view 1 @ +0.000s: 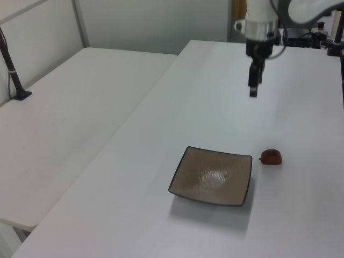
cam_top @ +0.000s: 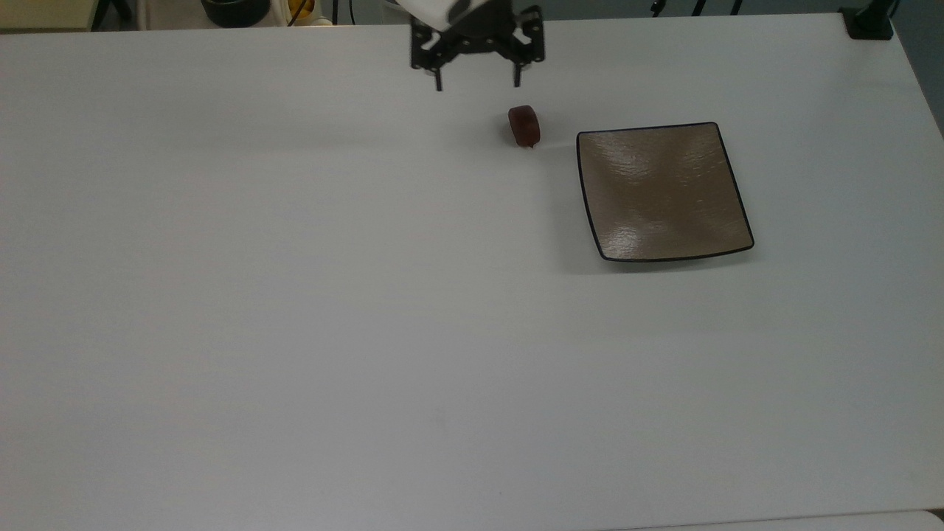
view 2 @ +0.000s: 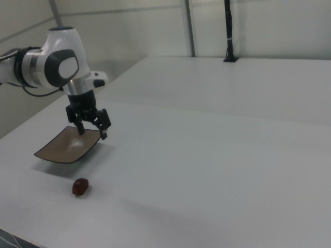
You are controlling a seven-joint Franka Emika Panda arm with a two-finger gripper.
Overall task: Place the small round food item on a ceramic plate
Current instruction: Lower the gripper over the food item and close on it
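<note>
The small round food item (cam_top: 524, 125) is a glossy dark reddish-brown lump lying on the white table, just to the top view's left of the ceramic plate (cam_top: 661, 192), a square tan-brown plate with a thin black rim. The lump (view 1: 271, 157) and the plate (view 1: 213, 176) sit side by side in the left view, and the lump (view 2: 79, 186) lies in front of the plate (view 2: 69, 145) in the right view. My gripper (cam_top: 478, 79) hangs open above the table, a little above and to the top view's left of the lump, holding nothing. It points down (view 1: 253, 90) (view 2: 92, 130).
The white table (cam_top: 295, 295) spreads wide around both objects. A second white table (view 1: 64, 118) adjoins it at the left view's left, with a black post (view 1: 12, 70) standing on it. Dark clutter (cam_top: 236, 10) sits beyond the far edge.
</note>
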